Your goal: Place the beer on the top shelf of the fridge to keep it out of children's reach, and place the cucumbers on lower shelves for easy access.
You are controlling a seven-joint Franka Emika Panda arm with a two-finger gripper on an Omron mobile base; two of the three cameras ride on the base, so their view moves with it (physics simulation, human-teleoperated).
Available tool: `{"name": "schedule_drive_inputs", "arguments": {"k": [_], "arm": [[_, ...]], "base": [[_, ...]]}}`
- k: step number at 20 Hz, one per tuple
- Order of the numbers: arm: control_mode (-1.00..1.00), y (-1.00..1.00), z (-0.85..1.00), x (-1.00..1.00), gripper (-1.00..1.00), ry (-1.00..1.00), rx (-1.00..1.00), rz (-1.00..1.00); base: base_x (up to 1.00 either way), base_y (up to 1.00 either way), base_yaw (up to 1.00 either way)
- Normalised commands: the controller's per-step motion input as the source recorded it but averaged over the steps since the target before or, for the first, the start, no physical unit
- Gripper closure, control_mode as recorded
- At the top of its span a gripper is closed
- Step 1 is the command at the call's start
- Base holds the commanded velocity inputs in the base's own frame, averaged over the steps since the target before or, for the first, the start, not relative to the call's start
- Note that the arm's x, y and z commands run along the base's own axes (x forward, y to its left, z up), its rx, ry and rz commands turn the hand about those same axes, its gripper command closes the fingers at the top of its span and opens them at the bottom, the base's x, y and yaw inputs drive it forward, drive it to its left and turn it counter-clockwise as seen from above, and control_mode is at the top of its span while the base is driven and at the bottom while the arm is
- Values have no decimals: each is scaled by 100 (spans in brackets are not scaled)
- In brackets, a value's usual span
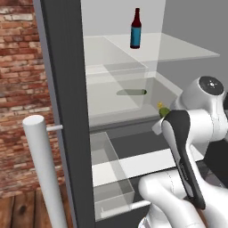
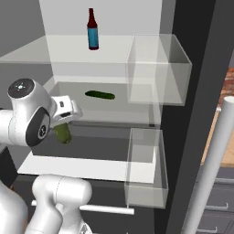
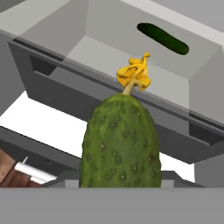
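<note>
Green cucumber point(image 3: 120, 142) sits clamped in the gripper point(image 2: 64, 130) before the fridge point(image 1: 67, 89); beer point(image 1: 136, 29) is shelved, so cucumber 2 needs pushing onto a lower shelf point(image 2: 119, 106).

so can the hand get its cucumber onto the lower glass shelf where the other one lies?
Probably yes: the hand, shut on the bumpy green cucumber, sits just in front of that lower glass shelf, and nothing blocks the shelf's open front. The smooth dark green cucumber lies further back.
</note>
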Motion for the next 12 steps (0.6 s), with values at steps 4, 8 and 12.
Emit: {"name": "schedule_drive_inputs", "arguments": {"k": [4,8,12], "arm": [[-100,0,-9,56,100,-6,-1,15],[-100,0,-23,52,100,0,-10,19],[-100,0,-38,51,100,0,-20,21]], "base": [[0,0,0],[0,0,0],[0,0,0]]}}
